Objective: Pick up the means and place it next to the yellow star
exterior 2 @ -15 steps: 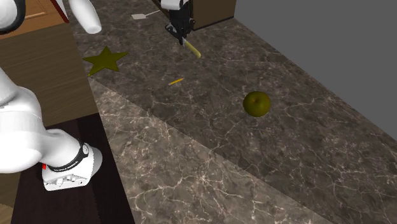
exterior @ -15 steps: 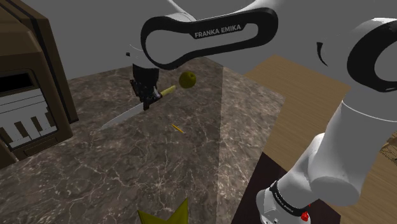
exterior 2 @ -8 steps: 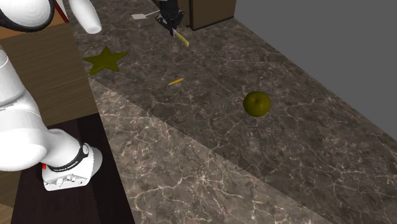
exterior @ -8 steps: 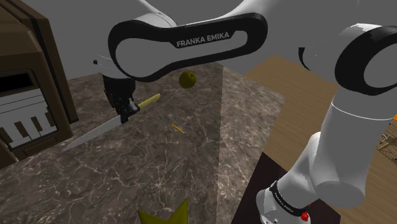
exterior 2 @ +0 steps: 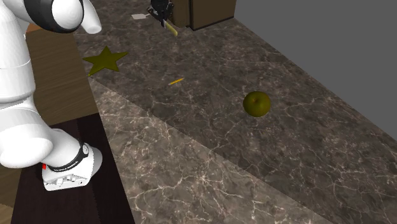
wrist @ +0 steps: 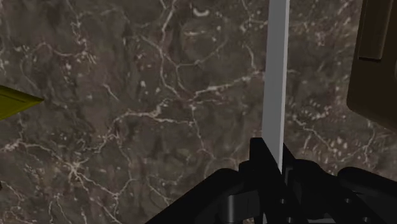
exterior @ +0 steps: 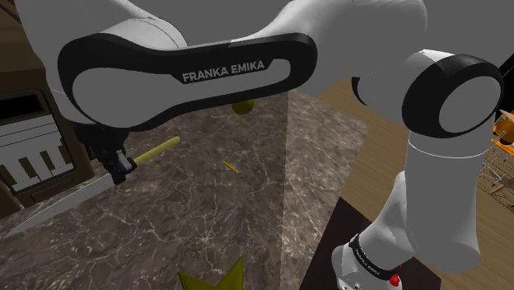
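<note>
The knife has a grey blade (exterior: 58,204) and a yellow handle (exterior: 156,151). My gripper (exterior: 120,170) is shut on it where blade meets handle, holding it above the dark marble top. In the second exterior view the gripper (exterior 2: 161,11) is at the far end of the surface, with the yellow handle (exterior 2: 170,27) sticking out below it. The wrist view has the blade (wrist: 276,76) running straight out from between my fingers (wrist: 259,159). The yellow star (exterior: 216,278) lies flat near the shoulder view's bottom edge, far from the knife. One star tip (wrist: 16,100) shows off to the side of the gripper.
A green apple (exterior 2: 257,104) sits toward the second exterior view's right. A small yellow sliver (exterior 2: 176,81) lies mid-surface. A dark brown cabinet (exterior: 33,107) stands at the far end, close to the gripper. The arm's base (exterior 2: 67,167) is beside the star (exterior 2: 105,59).
The arm has swung toward the shoulder view's left, carrying the knife along with it. The gripper has stayed shut on the knife, and the apple, sliver and star have not moved.
</note>
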Available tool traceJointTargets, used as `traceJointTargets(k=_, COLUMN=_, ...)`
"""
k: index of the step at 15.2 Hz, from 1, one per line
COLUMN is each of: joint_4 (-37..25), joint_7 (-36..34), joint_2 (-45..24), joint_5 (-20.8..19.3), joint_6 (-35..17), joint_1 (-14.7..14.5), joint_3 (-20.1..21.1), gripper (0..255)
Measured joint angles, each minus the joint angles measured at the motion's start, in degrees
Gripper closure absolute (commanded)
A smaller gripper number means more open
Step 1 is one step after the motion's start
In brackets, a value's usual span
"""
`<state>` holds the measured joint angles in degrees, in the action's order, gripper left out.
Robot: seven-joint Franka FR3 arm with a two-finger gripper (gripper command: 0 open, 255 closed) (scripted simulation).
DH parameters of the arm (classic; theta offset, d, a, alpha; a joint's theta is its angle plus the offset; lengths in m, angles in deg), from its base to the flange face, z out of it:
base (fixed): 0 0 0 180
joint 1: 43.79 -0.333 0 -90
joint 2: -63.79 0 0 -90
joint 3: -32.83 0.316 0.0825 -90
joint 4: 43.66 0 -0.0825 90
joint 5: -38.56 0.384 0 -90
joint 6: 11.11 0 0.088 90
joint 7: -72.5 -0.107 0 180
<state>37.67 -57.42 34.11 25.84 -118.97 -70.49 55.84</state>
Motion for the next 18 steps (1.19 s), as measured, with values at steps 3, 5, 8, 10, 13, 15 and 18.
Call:
traceJointTargets(k=3, joint_4=0.7, joint_7=-0.8, joint_2=-0.9, joint_5=-0.4, joint_6=-1.4, joint_1=-0.5, joint_3=-0.1, gripper=255)
traceJointTargets(k=5, joint_4=1.4, joint_7=-1.1, joint_2=-1.5, joint_5=-0.7, joint_6=-2.7, joint_1=-0.6, joint_3=-0.2, gripper=255)
traceJointTargets(k=8, joint_4=2.2, joint_7=-1.4, joint_2=-1.4, joint_5=-1.0, joint_6=-4.1, joint_1=-0.6, joint_3=-0.3, gripper=255)
traceJointTargets(k=10, joint_4=3.5, joint_7=-1.4, joint_2=-2.1, joint_5=-1.2, joint_6=-5.5, joint_1=-0.5, joint_3=-0.4, gripper=255)
traceJointTargets(k=13, joint_4=4.1, joint_7=-2.0, joint_2=-2.7, joint_5=-1.8, joint_6=-7.3, joint_1=-0.7, joint_3=-0.6, gripper=255)
traceJointTargets(k=15, joint_4=4.4, joint_7=-2.3, joint_2=-2.5, joint_5=-2.0, joint_6=-7.6, joint_1=-0.8, joint_3=-0.7, gripper=255)
traceJointTargets(k=18, joint_4=5.3, joint_7=-2.3, joint_2=-2.3, joint_5=-1.9, joint_6=-8.7, joint_1=-0.6, joint_3=-0.6, gripper=255)
